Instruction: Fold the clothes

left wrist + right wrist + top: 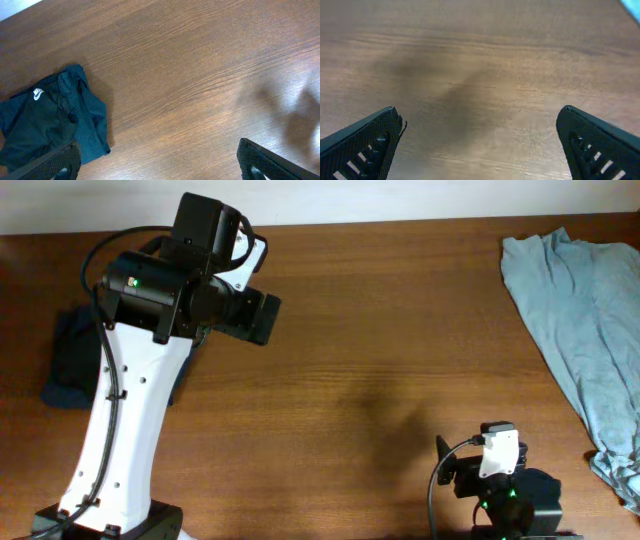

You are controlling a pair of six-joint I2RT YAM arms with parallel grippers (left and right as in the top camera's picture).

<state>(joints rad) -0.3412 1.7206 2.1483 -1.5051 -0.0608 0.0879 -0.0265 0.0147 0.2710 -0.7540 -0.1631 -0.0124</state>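
The dark T-shirt (pixel 62 365) lies folded into a compact, roughly rectangular bundle at about 9 o'clock on the brown wooden worktop (pixel 380 330), close to the edge there. From overhead the left arm (pixel 125 430) hides its inner side. The arm's white link rises from a base at 7 o'clock, and its black wrist hangs over the worktop near 10 o'clock.

In the left wrist view the same T-shirt (pixel 40 127) sits at 8 o'clock, black with a greenish cast, its cloth creased into ridges. A small white logo (pixel 38 93) faces up near its upper edge. The left fingers (pixel 55 161) are spread wide, one tip at 7 o'clock and the other at 5 o'clock of that view, with bare wood between them and nothing held. The 7 o'clock tip overlaps the shirt's lower edge in the picture. It does not touch the cloth.

A second piece of clothing, a light blue-grey garment (pixel 585 320), lies loose and rumpled from 2 o'clock down to 4 o'clock on the worktop, well apart from the dark one.

The right arm (pixel 500 485) sits at 5 o'clock. The right fingers (pixel 365 145) also stand wide apart over bare wood and grip nothing. A sliver of pale blue cloth (pixel 633 5) shows at 1 o'clock of the right wrist view.
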